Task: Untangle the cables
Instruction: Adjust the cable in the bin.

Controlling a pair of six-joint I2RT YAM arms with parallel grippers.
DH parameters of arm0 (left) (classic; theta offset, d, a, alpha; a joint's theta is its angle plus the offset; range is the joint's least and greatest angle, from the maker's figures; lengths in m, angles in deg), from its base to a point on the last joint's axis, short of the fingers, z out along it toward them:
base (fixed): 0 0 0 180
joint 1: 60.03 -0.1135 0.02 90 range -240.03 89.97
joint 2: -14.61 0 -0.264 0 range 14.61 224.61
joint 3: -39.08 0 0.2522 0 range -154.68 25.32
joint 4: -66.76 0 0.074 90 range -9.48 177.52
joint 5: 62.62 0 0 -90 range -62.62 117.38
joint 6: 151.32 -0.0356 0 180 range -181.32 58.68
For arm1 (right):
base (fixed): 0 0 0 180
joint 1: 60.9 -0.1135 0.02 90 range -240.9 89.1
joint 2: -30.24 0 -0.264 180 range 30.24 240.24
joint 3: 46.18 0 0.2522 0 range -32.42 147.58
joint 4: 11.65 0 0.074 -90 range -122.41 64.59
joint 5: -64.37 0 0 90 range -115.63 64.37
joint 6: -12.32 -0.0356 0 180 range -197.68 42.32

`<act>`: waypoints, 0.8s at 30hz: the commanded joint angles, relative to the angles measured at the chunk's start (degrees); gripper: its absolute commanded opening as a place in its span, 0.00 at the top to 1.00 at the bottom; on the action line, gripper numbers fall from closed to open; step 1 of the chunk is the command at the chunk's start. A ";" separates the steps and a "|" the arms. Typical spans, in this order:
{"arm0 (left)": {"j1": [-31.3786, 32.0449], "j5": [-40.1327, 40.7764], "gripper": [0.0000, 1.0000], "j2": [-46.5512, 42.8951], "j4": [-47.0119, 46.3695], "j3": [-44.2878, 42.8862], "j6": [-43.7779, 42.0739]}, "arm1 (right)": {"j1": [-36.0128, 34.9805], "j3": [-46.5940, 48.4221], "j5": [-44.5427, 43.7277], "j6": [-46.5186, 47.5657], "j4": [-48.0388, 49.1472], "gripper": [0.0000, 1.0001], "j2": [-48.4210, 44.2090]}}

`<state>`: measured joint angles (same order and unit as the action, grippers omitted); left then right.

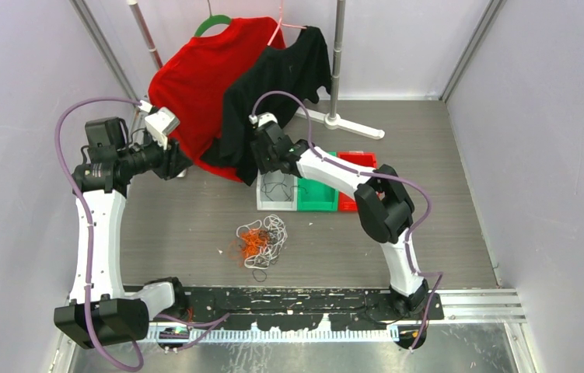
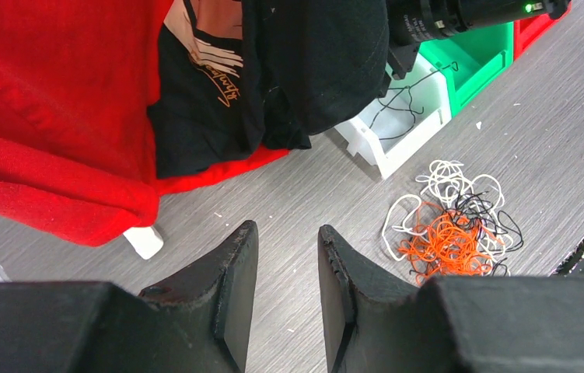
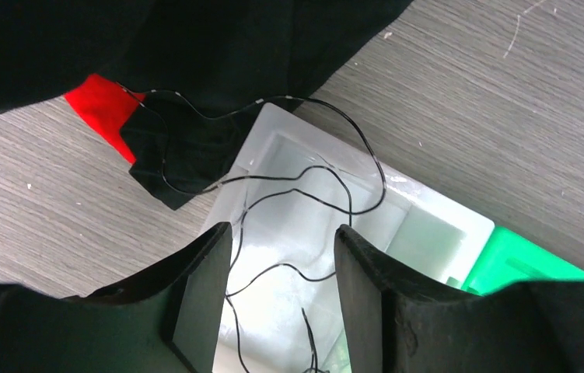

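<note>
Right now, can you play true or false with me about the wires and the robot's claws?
1. A black cable lies in the white bin. True.
2. The tangled pile has orange, white and black cables in it. True.
3. The tangled pile sits inside the white bin. False: it lies on the table, outside the bin.
4. The left gripper is holding a cable. False: its jaws are apart with nothing between them.
5. The right gripper hangs over the white bin. True.
</note>
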<state>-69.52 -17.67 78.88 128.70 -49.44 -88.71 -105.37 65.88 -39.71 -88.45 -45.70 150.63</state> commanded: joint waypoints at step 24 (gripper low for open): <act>-0.48 -1.84 0.64 -1.16 -2.96 -0.66 -0.11 | 0.17 1.20 -8.69 -7.89 3.77 0.37 6.17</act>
<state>-69.52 -17.72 78.88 127.89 -49.44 -88.71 -105.11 65.20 -46.10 -94.26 -45.97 155.84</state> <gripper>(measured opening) 0.357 0.634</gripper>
